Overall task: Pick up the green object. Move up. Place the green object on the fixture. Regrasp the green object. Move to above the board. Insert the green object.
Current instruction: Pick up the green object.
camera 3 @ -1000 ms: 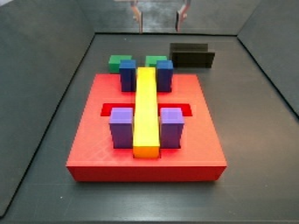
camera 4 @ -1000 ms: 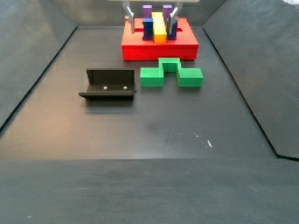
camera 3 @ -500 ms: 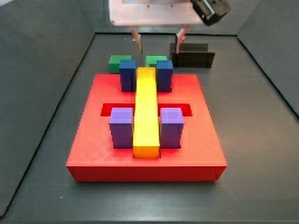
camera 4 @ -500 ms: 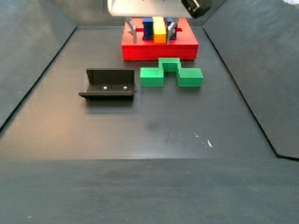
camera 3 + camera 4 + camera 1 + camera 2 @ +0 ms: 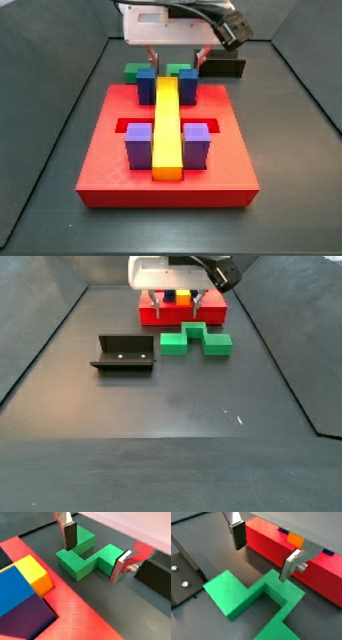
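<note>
The green object [image 5: 195,341] is a stepped, notched block lying on the dark floor beside the red board [image 5: 160,315] and the fixture [image 5: 123,353]. In a side view it shows partly hidden behind the board's blue blocks [image 5: 138,72]. My gripper [image 5: 178,304] is open and hangs above the board's edge and the green object [image 5: 81,562]. In both wrist views the fingers hang near the block without touching it: gripper [image 5: 93,562], gripper [image 5: 262,562], green object [image 5: 241,597]. Nothing is held.
The red board [image 5: 167,185] carries a long yellow bar [image 5: 167,125], two blue blocks [image 5: 146,85] and two purple blocks [image 5: 139,147]. The fixture [image 5: 221,66] stands to one side of the green object. Sloped dark walls ring the floor.
The gripper has come down from the top of the side views and now hangs low over the green object, still open. The green object has not moved.
</note>
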